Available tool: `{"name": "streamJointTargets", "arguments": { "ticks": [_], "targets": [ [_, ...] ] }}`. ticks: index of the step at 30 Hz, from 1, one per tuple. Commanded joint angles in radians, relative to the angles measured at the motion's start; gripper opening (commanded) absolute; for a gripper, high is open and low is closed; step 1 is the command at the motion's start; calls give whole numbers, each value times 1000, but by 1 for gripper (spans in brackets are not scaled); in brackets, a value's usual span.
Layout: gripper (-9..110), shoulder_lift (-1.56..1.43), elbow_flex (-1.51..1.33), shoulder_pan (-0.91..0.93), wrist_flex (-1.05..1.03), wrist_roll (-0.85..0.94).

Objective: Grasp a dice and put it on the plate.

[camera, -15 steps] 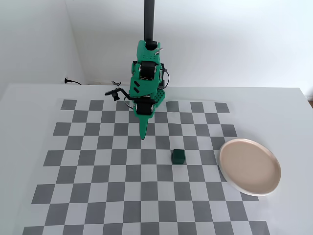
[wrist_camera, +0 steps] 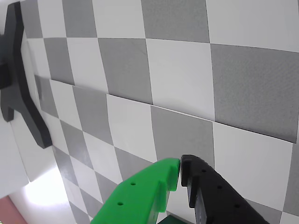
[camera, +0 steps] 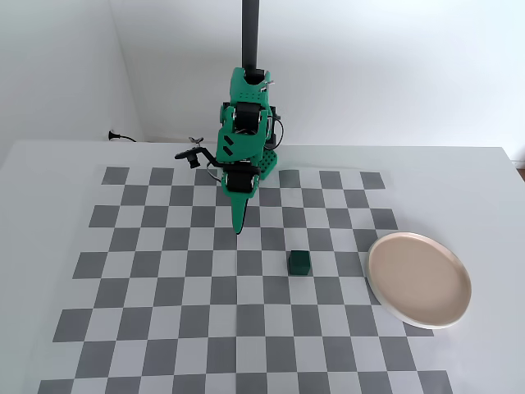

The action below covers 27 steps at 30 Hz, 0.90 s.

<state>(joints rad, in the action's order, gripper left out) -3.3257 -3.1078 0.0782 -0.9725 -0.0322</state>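
In the fixed view the dice (camera: 299, 263), a small dark green cube, sits on the checkerboard mat (camera: 164, 279) a little right of centre. The plate (camera: 418, 279), round and pale beige-pink, lies at the mat's right edge, about two squares right of the dice. My gripper (camera: 239, 229) hangs tip-down from the green arm, left of and behind the dice and clear of it. In the wrist view the gripper (wrist_camera: 181, 169) has its green and black fingertips touching, with nothing between them. The dice shows in part at the bottom edge of that view, and the plate does not show.
A black pole (camera: 250, 33) rises behind the arm's base. A black clamp (camera: 190, 154) and a cable with a plug (camera: 115, 135) lie at the back left. A black bracket (wrist_camera: 18, 79) stands at the wrist view's left edge. White walls close the back.
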Motion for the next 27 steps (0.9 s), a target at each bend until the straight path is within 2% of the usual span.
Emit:
{"name": "streamJointTargets", "arguments": {
  "ticks": [1, 11, 16, 18, 20, 27],
  "targets": [
    [-4, -8, 20, -6, 12, 2],
    [-4, -11, 14, -64, 48, 77],
    [-4, -11, 14, -64, 129, 215],
    [-4, -11, 15, -75, 124, 299],
    [-4, -9, 15, -92, 118, 456],
    [-4, -8, 21, -87, 95, 663]
  ]
}}
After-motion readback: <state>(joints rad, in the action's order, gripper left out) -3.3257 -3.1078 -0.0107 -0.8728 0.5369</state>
